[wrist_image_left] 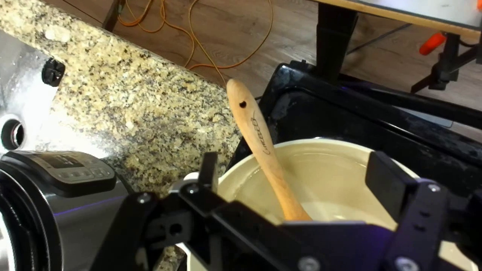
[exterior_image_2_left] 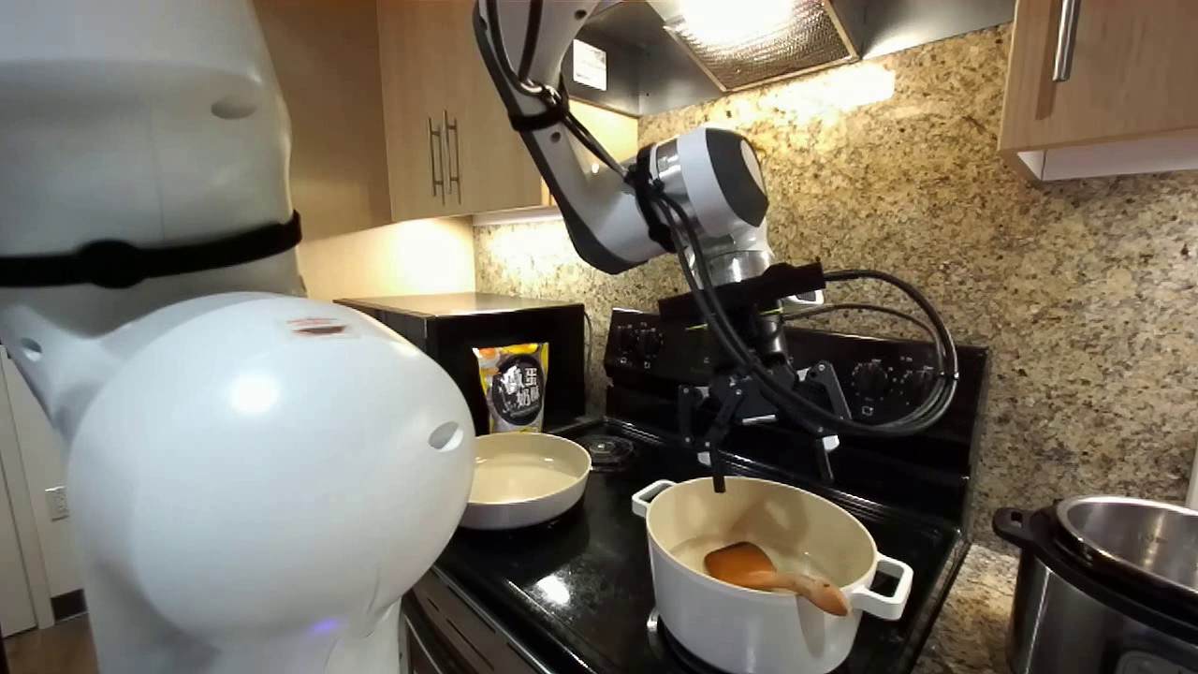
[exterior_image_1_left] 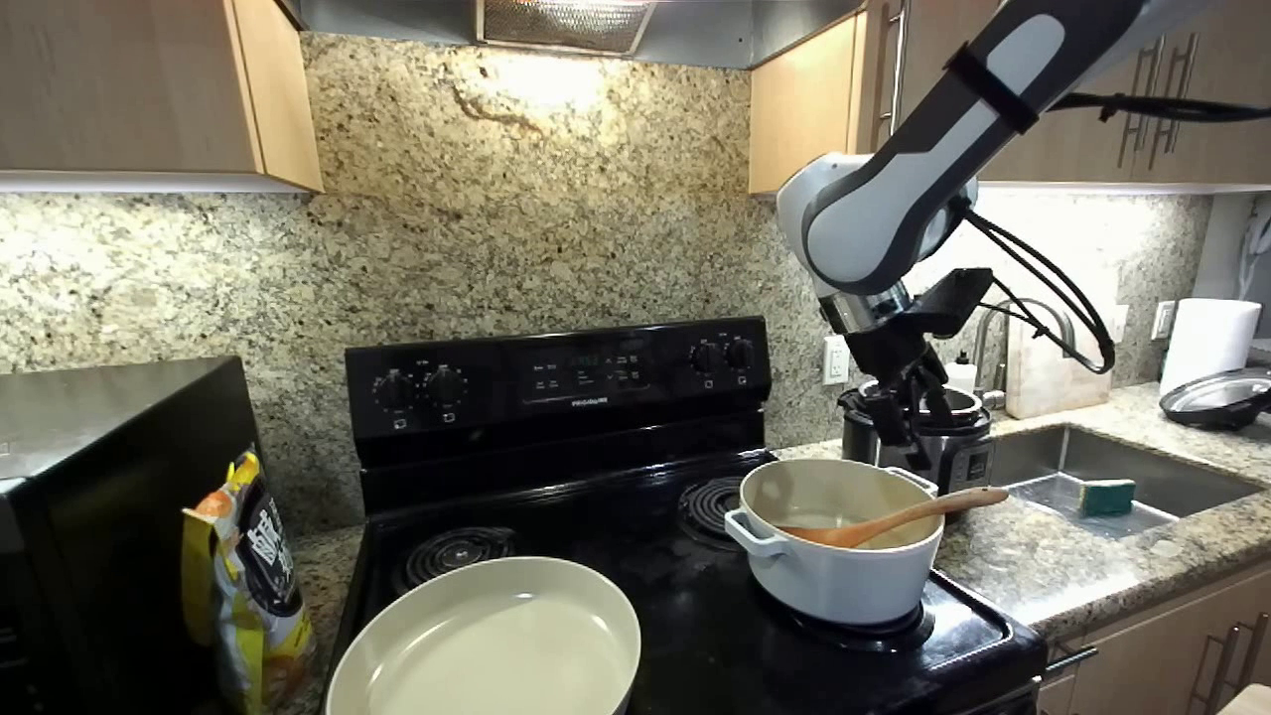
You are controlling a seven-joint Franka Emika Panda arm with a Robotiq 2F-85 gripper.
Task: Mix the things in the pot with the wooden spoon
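Note:
The white pot stands on the front burner beside the counter; it also shows in an exterior view and the wrist view. The wooden spoon leans in it, its head inside and its handle over the rim; it also shows in an exterior view and the wrist view. My gripper is open and empty above the pot. In the wrist view its fingers are wide apart, the spoon beyond and between them, untouched. I see no food mass in the pot; part of the inside is hidden.
A shallow pale dish sits on the stove. A steel pot with black handles stands on the counter close to the white pot. A snack bag leans by the microwave. A sink holds a sponge.

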